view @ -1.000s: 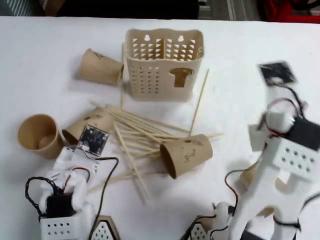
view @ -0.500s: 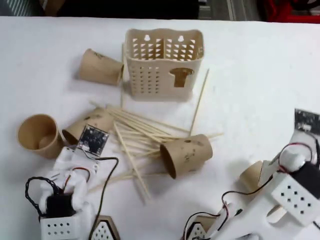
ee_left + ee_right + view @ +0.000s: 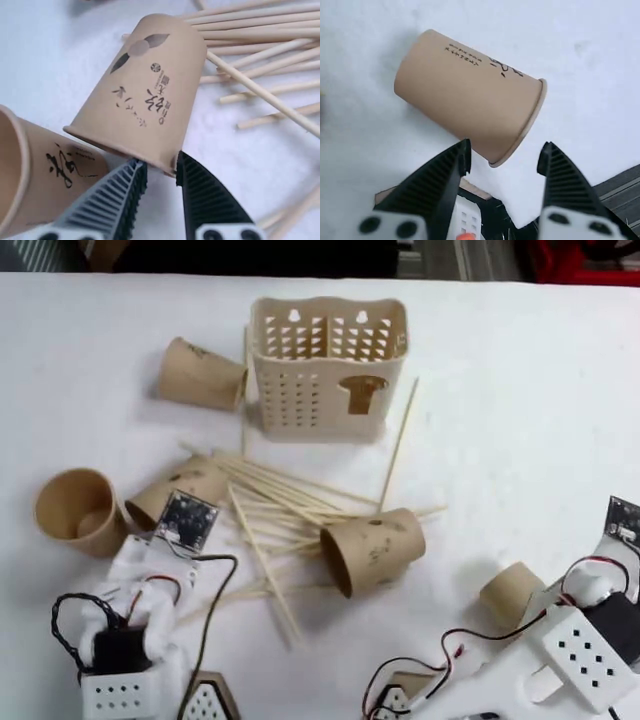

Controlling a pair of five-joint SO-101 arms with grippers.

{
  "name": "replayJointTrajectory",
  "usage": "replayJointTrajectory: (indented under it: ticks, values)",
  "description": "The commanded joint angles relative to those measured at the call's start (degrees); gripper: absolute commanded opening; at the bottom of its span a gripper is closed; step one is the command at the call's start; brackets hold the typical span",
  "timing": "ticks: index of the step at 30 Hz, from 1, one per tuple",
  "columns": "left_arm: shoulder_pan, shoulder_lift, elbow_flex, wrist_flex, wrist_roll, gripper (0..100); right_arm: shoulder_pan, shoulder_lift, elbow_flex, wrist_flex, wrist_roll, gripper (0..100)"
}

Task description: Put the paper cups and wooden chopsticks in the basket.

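The cream basket stands upright at the back of the table. Wooden chopsticks lie fanned out in front of it, and one paper cup lies on them. My right gripper hangs open over a paper cup on its side; that cup lies at the front right beside my right arm. My left gripper is a little open, its tips just at the rim of a lying cup, with a second cup beside it.
Another cup lies left of the basket and an open-mouthed one at the far left. A single chopstick lies on the table by the basket's right side. The table's front edge is close to both arms.
My right arm has swung down and back toward the front right corner, and it now sits over the cup there. The left arm and all the objects have stayed put.
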Motion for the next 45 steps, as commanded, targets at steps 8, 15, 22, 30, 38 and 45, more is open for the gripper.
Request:
replayJointTrajectory:
  ticks: [8, 15, 22, 30, 38, 45]
  values:
    - [-0.31, -0.04, -0.35, -1.14, -0.53, 12, -3.47, 16.04, -0.79, -5.32, -0.79, 22.3]
    - [-0.31, -0.04, -0.35, -1.14, -0.53, 12, -3.74, 25.63, -0.79, -13.14, -0.79, 22.0]
    - [-0.31, -0.04, -0.35, -1.14, -0.53, 12, -6.29, 23.25, -3.69, -13.14, -0.79, 11.3]
    - [-0.31, -0.04, -0.26, -1.14, -0.53, 12, -13.49, 19.47, -6.51, -12.70, -0.79, 1.7]
    - [-0.31, -0.04, -0.26, -1.14, -0.53, 12, -17.10, 13.23, -13.45, -12.79, -0.18, 1.9]
    - [-0.31, -0.04, -0.26, -1.14, -0.53, 12, -25.98, 7.60, -22.77, -13.05, -0.18, 1.9]
